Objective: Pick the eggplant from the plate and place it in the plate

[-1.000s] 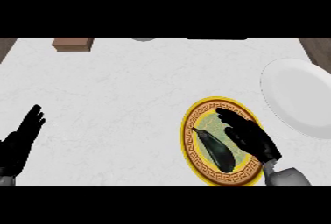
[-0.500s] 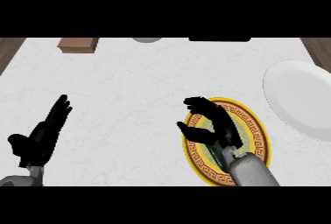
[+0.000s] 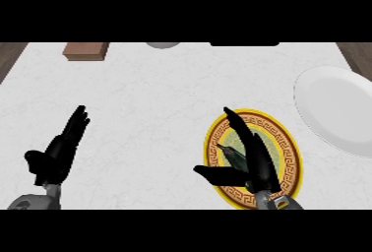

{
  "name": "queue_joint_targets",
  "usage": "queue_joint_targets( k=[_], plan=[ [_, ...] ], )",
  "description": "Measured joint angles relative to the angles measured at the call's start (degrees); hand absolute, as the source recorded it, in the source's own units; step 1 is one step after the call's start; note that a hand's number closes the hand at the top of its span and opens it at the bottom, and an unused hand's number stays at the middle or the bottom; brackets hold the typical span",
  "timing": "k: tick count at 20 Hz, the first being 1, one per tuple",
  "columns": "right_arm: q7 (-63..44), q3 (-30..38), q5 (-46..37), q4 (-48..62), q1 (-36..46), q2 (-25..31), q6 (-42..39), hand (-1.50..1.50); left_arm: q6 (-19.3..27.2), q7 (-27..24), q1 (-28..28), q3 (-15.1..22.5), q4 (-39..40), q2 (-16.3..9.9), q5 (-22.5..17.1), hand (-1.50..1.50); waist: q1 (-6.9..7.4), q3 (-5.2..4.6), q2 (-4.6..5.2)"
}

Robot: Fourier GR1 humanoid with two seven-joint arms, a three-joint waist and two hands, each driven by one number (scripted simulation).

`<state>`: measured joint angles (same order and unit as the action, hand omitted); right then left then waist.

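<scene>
now right hand (image 3: pixel 251 152), fingers straight, covers eggplant (image 3: pixel 231 153) on patterned plate (image 3: pixel 286 142).

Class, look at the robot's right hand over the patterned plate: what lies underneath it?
Under the right hand a dark eggplant shows partly, lying on the yellow-rimmed plate. The hand's straight fingers cover most of the eggplant and the plate's centre, so its full shape is hidden.

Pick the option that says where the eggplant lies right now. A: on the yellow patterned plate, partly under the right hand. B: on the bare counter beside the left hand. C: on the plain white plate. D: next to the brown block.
A: the eggplant lies on the yellow patterned plate, with the right hand stretched over it, its fingers straight.
</scene>
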<state>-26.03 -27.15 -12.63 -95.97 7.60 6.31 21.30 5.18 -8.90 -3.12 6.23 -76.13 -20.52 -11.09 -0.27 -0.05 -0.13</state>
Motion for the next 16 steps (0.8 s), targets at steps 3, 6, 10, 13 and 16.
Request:
queue_joint_targets(
  k=[3, 6, 10, 13, 16],
  plan=[
    [-6.1, 1.11, -2.26, -4.77, 0.11, 4.02, -2.59, -1.5, -0.45, 0.65, -1.25, -0.57, 0.54, 0.24, 0.16, 0.0, -0.06, 0.0, -0.02],
    [-11.77, 1.91, -2.42, -6.42, 1.77, 8.5, -8.16, -1.5, -0.8, 0.0, -0.96, -0.75, 0.95, 0.33, 0.52, 0.0, 0.06, -0.01, 0.0],
    [-19.97, 1.34, -0.39, -8.81, 3.48, 13.98, -17.46, -1.5, -1.91, 0.59, -0.32, -1.15, 0.07, -0.19, -0.01, 0.0, 0.27, -0.02, -0.01],
    [-25.46, 0.45, 2.21, -8.82, 5.76, 15.75, -24.04, -1.5, -1.67, 0.79, -1.04, -1.18, 0.54, 0.32, 0.4, 0.0, 0.41, -0.03, 0.07],
    [-30.12, 1.65, 5.71, -9.75, 7.49, 16.68, -28.81, -1.5, -2.09, 0.51, -0.45, -1.62, 0.27, 0.42, 0.61, 0.0, 0.44, 0.0, 0.08]
  ],
)
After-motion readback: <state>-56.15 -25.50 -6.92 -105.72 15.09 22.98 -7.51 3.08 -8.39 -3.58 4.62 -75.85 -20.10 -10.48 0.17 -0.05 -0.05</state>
